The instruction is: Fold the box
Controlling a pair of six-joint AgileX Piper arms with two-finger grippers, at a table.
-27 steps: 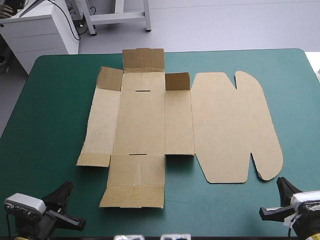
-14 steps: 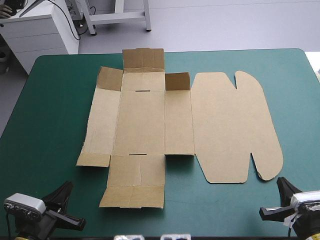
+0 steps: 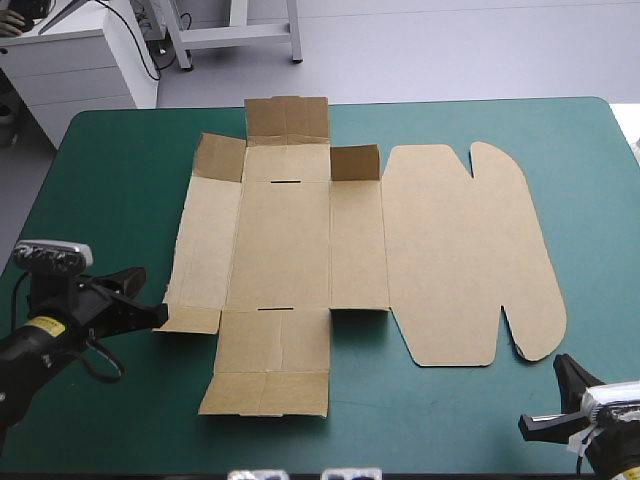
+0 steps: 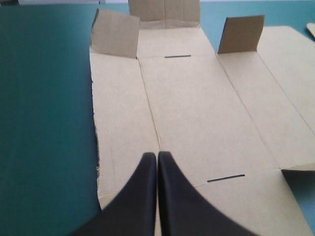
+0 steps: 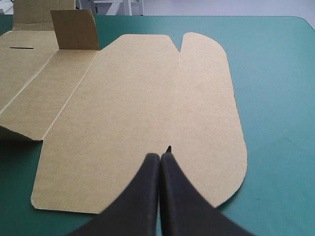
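The brown box (image 3: 300,240) lies as a flat cut sheet in the middle of the table, its rounded lid (image 3: 460,250) spread to the right. Two small corner flaps (image 3: 220,158) (image 3: 354,162) and the far end flap (image 3: 287,118) stand partly raised. My left gripper (image 3: 155,312) is shut with nothing in it, its tip at the box's near-left flap (image 3: 188,320). In the left wrist view the left gripper (image 4: 157,155) points along the box's base (image 4: 197,108). My right gripper (image 3: 545,405) is shut and empty near the table's front right. In its own view the right gripper (image 5: 160,156) faces the lid (image 5: 138,98).
Teal-green cover (image 3: 100,180) shows on every side of the box, widest at the left and right. The table's front edge runs close behind the right gripper. A white cabinet (image 3: 80,60) stands beyond the far left corner.
My left gripper has moved from the table's front-left corner forward to the box's near-left flap. The right gripper and the box have stayed where they were.
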